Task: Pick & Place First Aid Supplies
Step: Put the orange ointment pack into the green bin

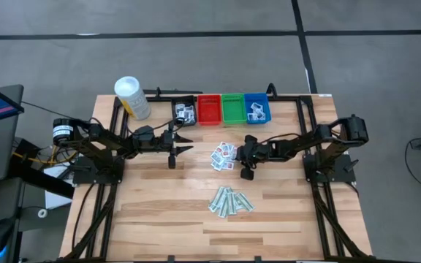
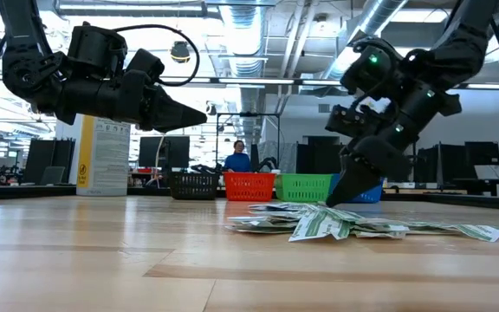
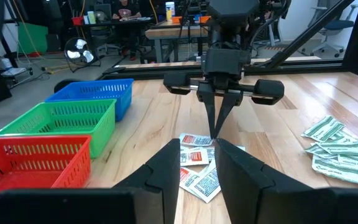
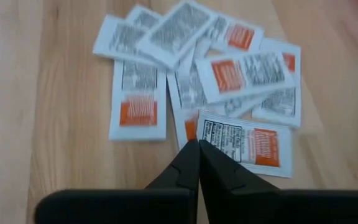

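Two grippers: right gripper (image 1: 247, 174) is down by the white packets (image 1: 224, 156), much nearer than left gripper (image 1: 172, 158).
Packets: on the desk (image 1: 159, 212), at ten o'clock from the right gripper, touching its tips.
Right gripper: pinched tight; holding a packet? Cannot tell.
Left gripper: partly apart, empty.

We see a bench (image 1: 159, 212) of smooth, lightly glossy wood planks, matt white paper packets (image 4: 138, 93), slotted plastic bins (image 3: 73, 118), and matt black gripper fingers (image 4: 185, 171).
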Controlling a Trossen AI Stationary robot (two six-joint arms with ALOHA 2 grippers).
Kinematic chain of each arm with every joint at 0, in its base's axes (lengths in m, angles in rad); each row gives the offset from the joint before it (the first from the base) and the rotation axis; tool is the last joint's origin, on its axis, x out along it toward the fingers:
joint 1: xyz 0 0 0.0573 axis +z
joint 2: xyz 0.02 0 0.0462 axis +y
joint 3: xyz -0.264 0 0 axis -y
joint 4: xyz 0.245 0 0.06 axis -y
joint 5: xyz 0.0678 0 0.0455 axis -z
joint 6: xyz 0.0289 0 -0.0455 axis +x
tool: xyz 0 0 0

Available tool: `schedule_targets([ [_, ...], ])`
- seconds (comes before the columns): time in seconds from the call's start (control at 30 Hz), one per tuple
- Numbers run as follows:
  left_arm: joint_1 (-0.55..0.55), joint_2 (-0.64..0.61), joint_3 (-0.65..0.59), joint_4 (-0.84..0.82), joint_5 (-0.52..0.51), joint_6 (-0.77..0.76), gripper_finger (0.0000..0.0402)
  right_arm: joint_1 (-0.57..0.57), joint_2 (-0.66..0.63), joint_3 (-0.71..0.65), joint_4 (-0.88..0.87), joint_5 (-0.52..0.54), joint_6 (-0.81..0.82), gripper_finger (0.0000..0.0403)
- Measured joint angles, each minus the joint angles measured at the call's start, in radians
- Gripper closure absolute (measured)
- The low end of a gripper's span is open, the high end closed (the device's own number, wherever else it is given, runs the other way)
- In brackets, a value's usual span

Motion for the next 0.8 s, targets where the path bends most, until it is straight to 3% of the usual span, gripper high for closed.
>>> schedule_targets([
  [0.47, 0.0, 0.0, 0.0, 0.0, 0.0, 0.0, 0.03, 0.023, 0.0, 0.187, -0.12, 0.043, -0.064, 0.0402],
  [0.6, 0.0, 0.0, 0.0, 0.0, 0.0, 0.0, 0.03, 0.053, 0.0, 0.255, -0.126, 0.109, -0.127, 0.0402],
  [0.8, 0.0, 0.0, 0.0, 0.0, 0.0, 0.0, 0.03, 0.064, -0.001, 0.334, -0.139, 0.291, -0.213, 0.0402],
])
